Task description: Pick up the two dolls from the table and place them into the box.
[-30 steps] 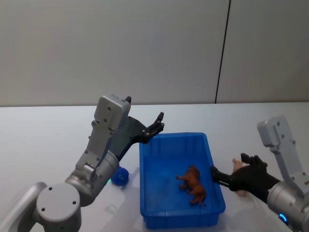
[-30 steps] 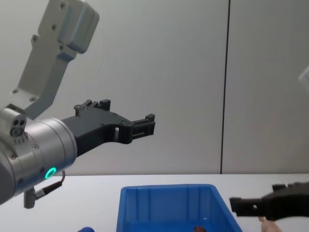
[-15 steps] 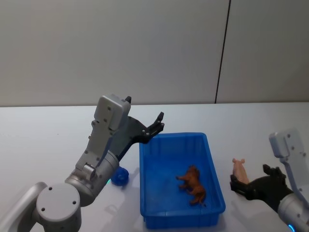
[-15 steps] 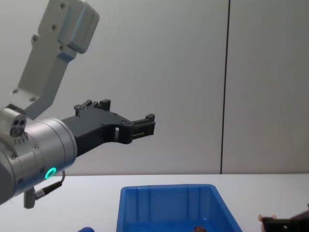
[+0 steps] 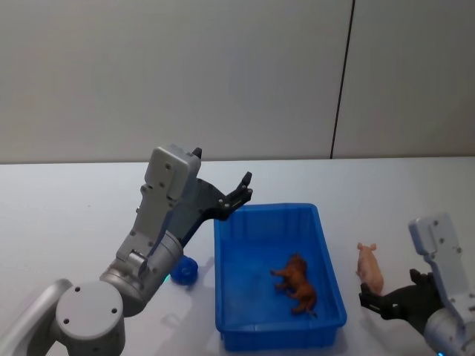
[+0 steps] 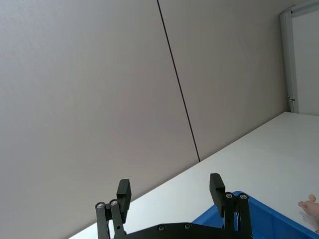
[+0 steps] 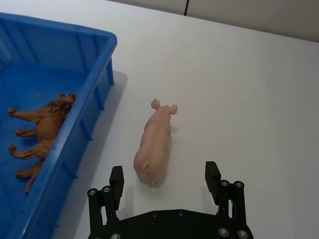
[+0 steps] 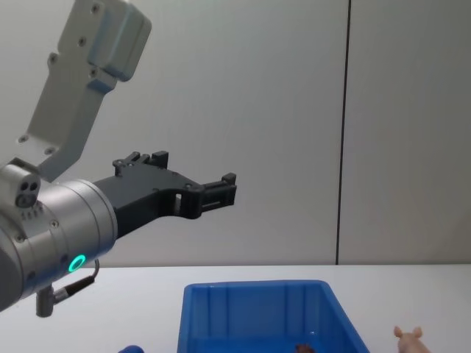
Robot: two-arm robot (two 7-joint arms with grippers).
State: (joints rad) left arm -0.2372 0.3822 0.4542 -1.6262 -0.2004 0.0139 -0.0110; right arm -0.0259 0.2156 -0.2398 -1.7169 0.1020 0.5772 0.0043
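The blue box (image 5: 267,209) stands on the white table (image 5: 67,215). The reddish-brown doll (image 5: 297,283) lies on its side inside it, also seen in the right wrist view (image 7: 42,130). The pale pink doll (image 5: 369,268) lies on the table just right of the box, apart from its wall. My right gripper (image 5: 369,302) is open and low, just on the near side of this doll; the pink doll (image 7: 154,142) has its rear end between the spread fingertips of the right gripper (image 7: 164,173). My left gripper (image 5: 245,187) hangs open and empty above the box's far left corner.
A small blue rounded thing (image 5: 184,271) sits on the table left of the box, beside my left arm. Bare tabletop lies right of and beyond the pink doll. A grey wall with a dark vertical seam (image 5: 341,81) backs the table.
My right gripper has drawn back toward me and lower, away from the box's right wall, uncovering the pink doll on the table. The left arm and the brown doll have not moved.
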